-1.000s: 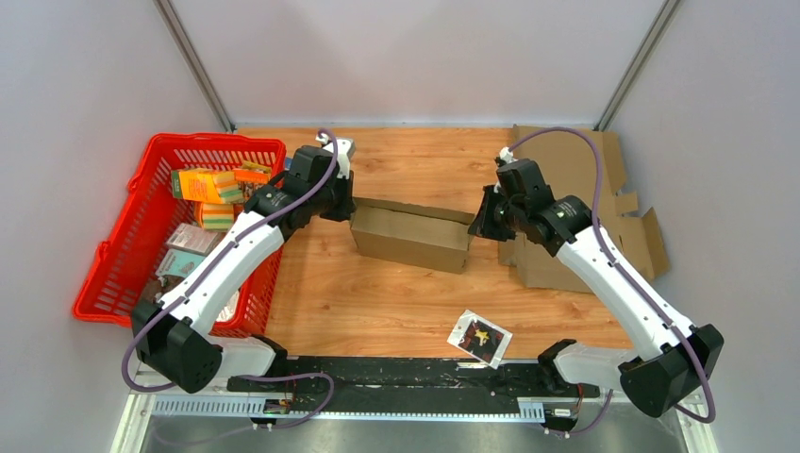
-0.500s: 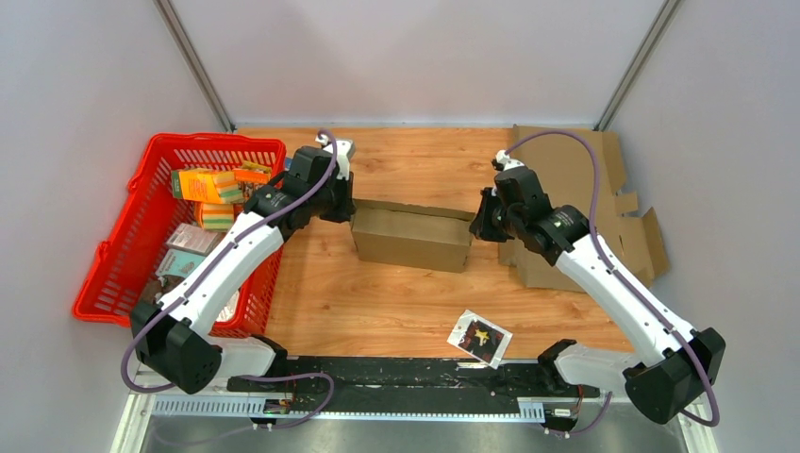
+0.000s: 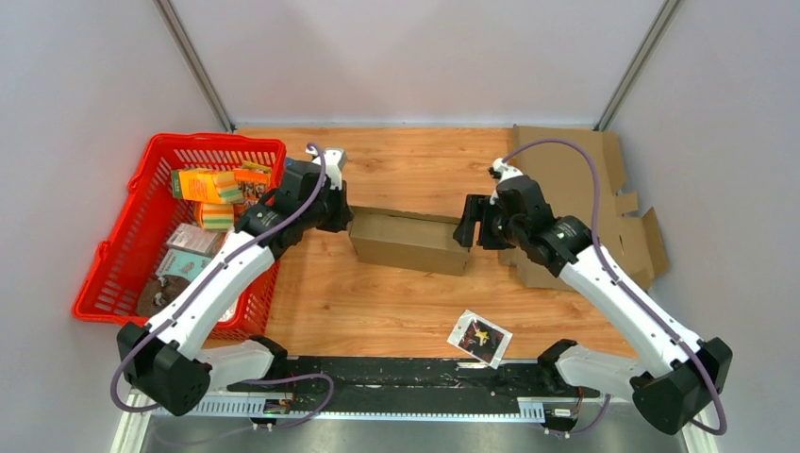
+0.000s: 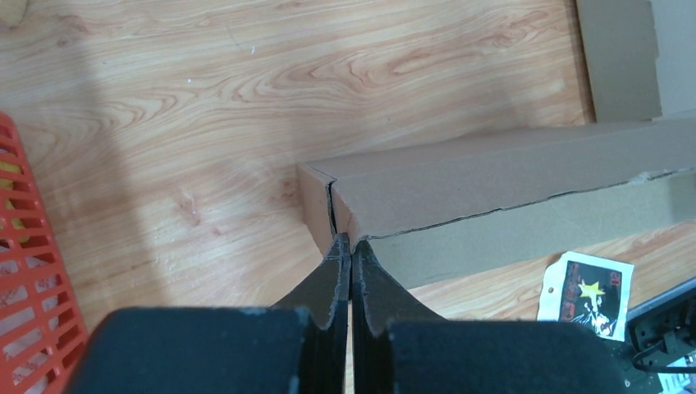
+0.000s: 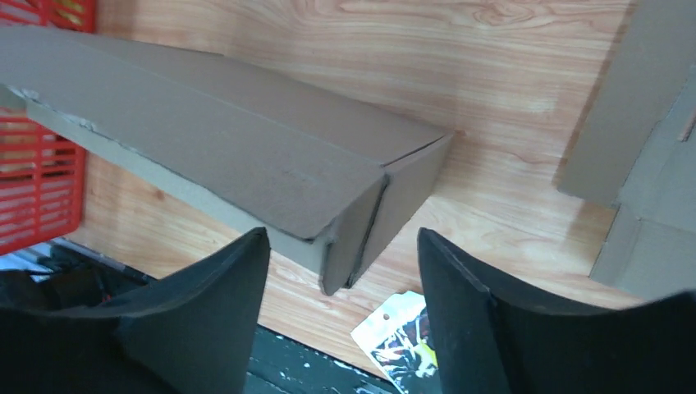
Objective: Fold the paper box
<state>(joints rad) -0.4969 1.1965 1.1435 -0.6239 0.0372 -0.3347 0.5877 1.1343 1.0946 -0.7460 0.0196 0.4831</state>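
The paper box (image 3: 410, 241) is held up above the middle of the worktop (image 3: 415, 170) by the left pincer, a long brown carton lying crosswise between the two arms. From the wrist views its top panel lies flat along the length, with a slightly ragged front edge. At its left end we have the left pincer (image 3: 344, 219), fingers pressed tight together, tips touching the near corner of the box right where the end wall meets the front wall. The left wrist camera shows that clearly, closed tips (image 4: 351, 246) against the corner seam of the box (image 4: 492, 189), with cardboard caught between them. Over on the other side, the right pincer (image 3: 464, 231) stands open at the box's right end. In its own camera the two dark fingers are spread wide, the pincer (image 5: 343, 238) framing the near right corner of the box (image 5: 205, 148), and neither finger is seen touching it.

Moving outward: a small printed card (image 3: 479, 337) with a star on it lies on the worktop in front of the box, nearer the arm bases. Flat cardboard sheets (image 3: 585, 189) are spread at the right edge, behind the right arm. On the far left stands a red basket (image 3: 123, 274) holding assorted packets, just beside the left arm
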